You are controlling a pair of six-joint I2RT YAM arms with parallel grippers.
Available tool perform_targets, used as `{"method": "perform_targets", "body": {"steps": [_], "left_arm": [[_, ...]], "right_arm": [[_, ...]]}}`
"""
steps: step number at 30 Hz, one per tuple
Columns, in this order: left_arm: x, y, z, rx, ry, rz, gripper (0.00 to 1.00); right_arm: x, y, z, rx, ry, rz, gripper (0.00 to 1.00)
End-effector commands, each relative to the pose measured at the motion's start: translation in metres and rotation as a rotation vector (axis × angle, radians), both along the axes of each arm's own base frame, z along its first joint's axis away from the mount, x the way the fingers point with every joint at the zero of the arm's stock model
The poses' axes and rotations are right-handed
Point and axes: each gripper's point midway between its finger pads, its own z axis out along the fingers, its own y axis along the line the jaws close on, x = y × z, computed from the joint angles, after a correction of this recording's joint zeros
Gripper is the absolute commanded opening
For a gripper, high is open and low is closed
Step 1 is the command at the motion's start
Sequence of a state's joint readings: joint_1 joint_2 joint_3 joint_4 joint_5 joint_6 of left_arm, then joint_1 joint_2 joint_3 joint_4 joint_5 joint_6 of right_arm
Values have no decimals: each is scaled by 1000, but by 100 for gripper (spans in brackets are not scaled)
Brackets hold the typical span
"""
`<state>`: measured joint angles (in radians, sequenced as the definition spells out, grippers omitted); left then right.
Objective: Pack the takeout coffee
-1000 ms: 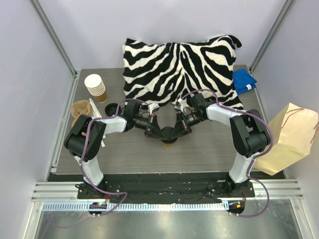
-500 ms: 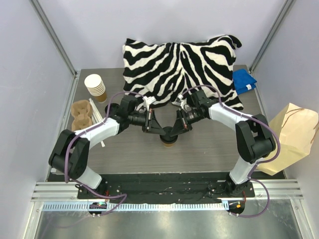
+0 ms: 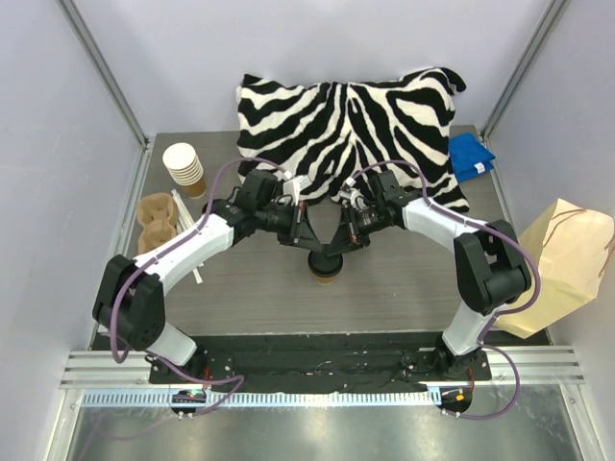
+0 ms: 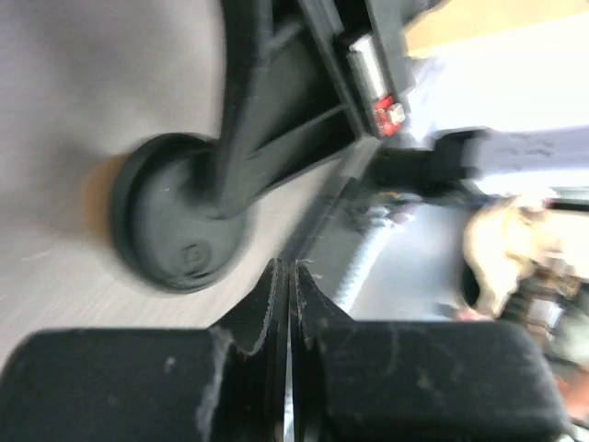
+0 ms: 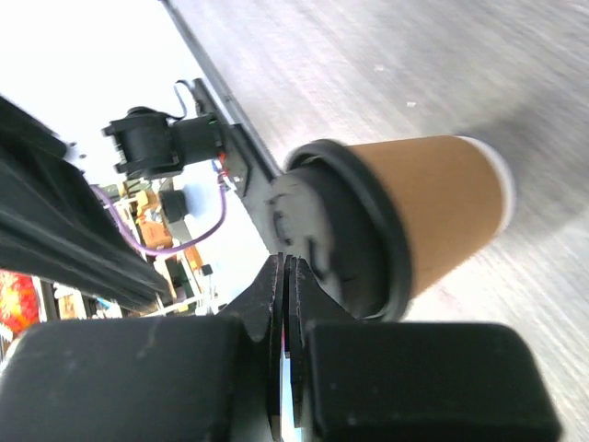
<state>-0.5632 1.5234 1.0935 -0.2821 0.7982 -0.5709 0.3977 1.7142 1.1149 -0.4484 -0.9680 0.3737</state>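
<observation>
Two end effectors, the left end effector (image 3: 310,245) and the right end effector (image 3: 340,246), meet over the takeout coffee (image 3: 327,276). It is a small kraft-brown paper cup with a pale band at its base, capped by a round black plastic lid with a raised rim. It stands near the middle of the grey wood-grain desk (image 3: 413,288), in front of the zebra-striped pillow (image 3: 346,125) and well apart from the tan paper bag (image 3: 562,264) at the right edge. The cup is upright, long axis vertical, lid facing up. Both end effectors have their fingers pressed together, holding nothing. The right one's tips sit against the lid's top; whether the left one touches it cannot be told.
</observation>
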Motion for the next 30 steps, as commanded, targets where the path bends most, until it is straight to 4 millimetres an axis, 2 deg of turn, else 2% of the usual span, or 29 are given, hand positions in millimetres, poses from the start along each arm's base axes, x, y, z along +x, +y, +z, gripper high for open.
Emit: {"method": "perform_targets", "body": {"steps": [1,3,6,10,14,21,26,29,30], "left_arm": [[-3,32,1,280,-242,4,5],[-8,39,-2,376,-293,-9,5],[-16,39,-3,492,-406,-48,8],[-26,27,-1,555,-499,-95,8],[-21,18,2,603,-576,-102,8],[-8,-11,8,600,-648,-98,7],[-7,-17,-9,608,-643,-125,6],[-12,-18,-33,621,-608,-153,4],[-16,-14,-47,645,-589,-166,3]], "right_arm": [[5,0,-15,-51,-16,-21,1],[7,-1,-19,-60,-14,-25,1],[6,-3,-24,-78,-12,-28,1],[5,-3,-26,-83,-6,-30,1],[6,-4,-25,-82,-6,-32,1],[6,-3,-26,-83,4,-30,1],[6,-3,-28,-87,4,-26,1],[6,-3,-31,-92,11,-27,1],[6,-3,-31,-92,11,-26,1]]}}
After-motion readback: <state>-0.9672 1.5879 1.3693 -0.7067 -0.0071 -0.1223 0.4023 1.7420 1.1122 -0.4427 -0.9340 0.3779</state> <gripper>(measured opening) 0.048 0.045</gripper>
